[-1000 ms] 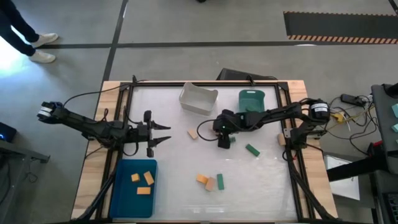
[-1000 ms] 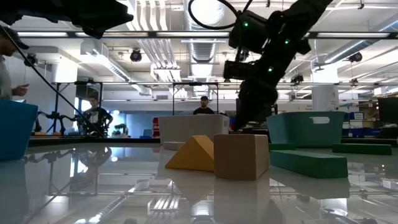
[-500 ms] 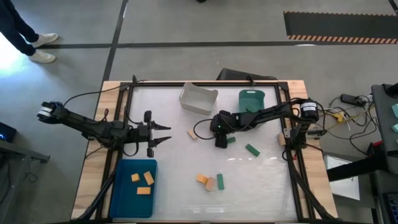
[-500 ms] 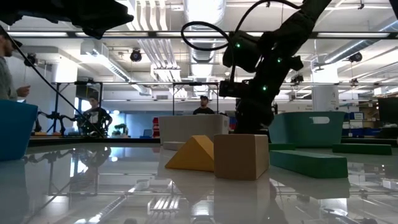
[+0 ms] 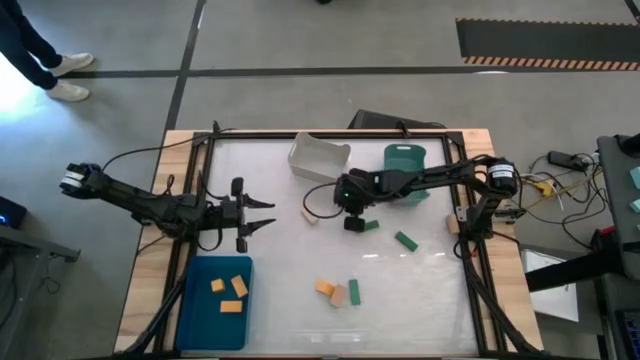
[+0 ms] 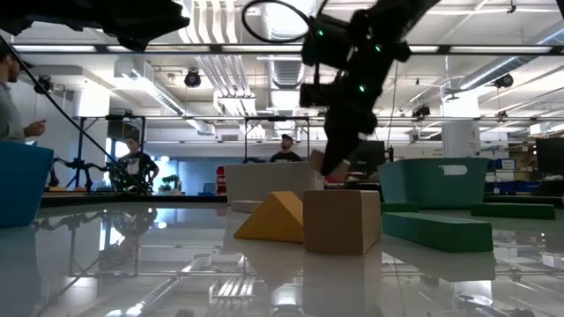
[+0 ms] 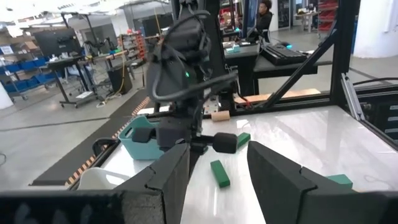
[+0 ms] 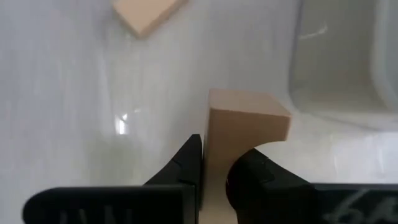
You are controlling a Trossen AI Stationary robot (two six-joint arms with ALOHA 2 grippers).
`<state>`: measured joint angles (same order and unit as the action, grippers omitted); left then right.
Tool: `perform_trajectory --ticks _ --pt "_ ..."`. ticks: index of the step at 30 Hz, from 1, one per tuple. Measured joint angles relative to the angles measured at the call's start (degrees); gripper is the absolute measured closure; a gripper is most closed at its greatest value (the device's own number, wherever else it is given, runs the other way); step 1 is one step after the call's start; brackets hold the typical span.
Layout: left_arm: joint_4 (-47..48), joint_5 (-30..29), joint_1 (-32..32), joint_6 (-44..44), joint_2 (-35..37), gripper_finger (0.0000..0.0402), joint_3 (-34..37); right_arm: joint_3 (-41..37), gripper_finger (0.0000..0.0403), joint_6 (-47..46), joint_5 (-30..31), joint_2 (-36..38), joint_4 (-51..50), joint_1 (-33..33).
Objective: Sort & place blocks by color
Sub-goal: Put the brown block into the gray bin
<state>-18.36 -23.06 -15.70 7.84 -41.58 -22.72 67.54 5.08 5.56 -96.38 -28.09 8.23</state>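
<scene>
My right gripper hangs over the middle of the table, shut on a pale tan block that also shows in the low view. A second tan block lies flat on the table just left of it. Two green blocks lie to its right. An orange, a tan and a green block lie together nearer the front. My left gripper waits open and level at the table's left, with nothing between its fingers. My right gripper pinches the tan block's lower part between its two fingers. The fingers slant down from the table's right side. The block stands up out of the fingertips and is lifted clear of the table.
A blue bin at the front left holds three orange blocks. A light grey bin and a green bin stand at the far edge, close behind my right gripper. A tan block lies on the tabletop between the two arms. People stand in the room beyond.
My right gripper has shut on the tan block and risen with it, shifting a little toward the table's left and far side. The block, which lay on the table, is now lifted clear.
</scene>
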Motion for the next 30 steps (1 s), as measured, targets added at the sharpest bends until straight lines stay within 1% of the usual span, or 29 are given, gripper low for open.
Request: perform_trajectory --ticks 4,13,19,25,30 --pt "-0.98 -0.01 0.0 1.69 0.0 0.0254 0.0 7.8 0.0364 0.23 -0.02 -0.08 -6.85 0.99" --pt "-1.16 -0.01 0.0 3.23 0.11 0.0254 0.0 19.41 0.0362 3.22 0.02 -0.14 -7.72 7.04" --pt "-3.71 -0.01 0.0 6.06 0.23 0.0254 -0.12 24.95 0.0363 4.82 0.02 -0.24 -7.77 11.07" --pt "-4.12 -0.01 0.0 6.09 0.5 0.0254 -0.13 28.75 0.0363 5.68 -0.06 -0.24 -7.18 13.68" --pt "-5.25 -0.01 0.0 6.13 0.48 0.0254 -0.17 32.36 0.0364 7.61 -3.03 -2.42 -5.59 14.34"
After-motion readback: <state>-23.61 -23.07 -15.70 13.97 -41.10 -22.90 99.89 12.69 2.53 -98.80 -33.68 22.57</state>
